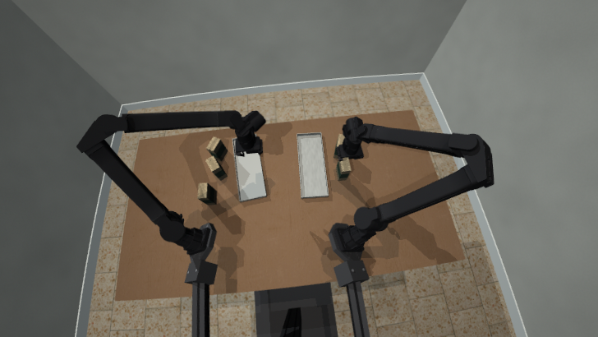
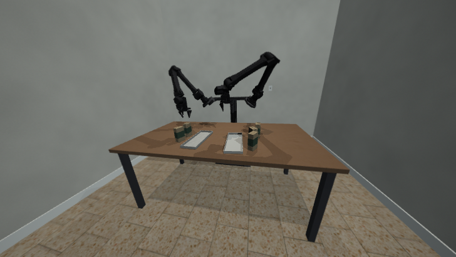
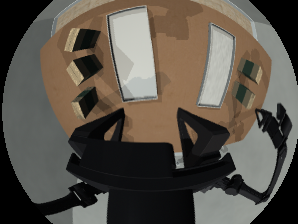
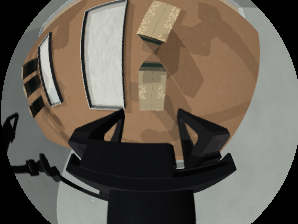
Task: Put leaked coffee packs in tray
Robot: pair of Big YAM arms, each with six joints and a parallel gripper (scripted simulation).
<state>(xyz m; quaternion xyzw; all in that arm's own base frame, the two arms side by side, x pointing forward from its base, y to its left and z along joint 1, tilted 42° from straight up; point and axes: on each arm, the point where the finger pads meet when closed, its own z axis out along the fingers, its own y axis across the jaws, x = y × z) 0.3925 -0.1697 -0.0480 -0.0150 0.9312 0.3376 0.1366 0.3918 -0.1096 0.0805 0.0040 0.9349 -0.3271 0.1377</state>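
Five tan coffee packs with dark green bands stand on the brown bench. Three stand left of the left tray (image 1: 250, 173): the far pack (image 1: 216, 147), the middle pack (image 1: 215, 165) and the near pack (image 1: 206, 192). Two stand right of the right tray (image 1: 312, 165): one pack (image 1: 344, 167) in the open, and one (image 1: 339, 142) partly hidden under my right gripper (image 1: 349, 152). In the right wrist view the right gripper (image 4: 150, 129) is open and empty, high above a pack (image 4: 152, 90). My left gripper (image 1: 247, 148) is open and empty, high over the far end of the left tray (image 3: 133, 52).
Both trays are shallow, white and empty, lying side by side mid-bench. The arms' bases (image 1: 200, 267) stand at the bench's near edge. In the exterior view both grippers hang well above the packs, the right gripper (image 2: 183, 112) and the left gripper (image 2: 222, 108).
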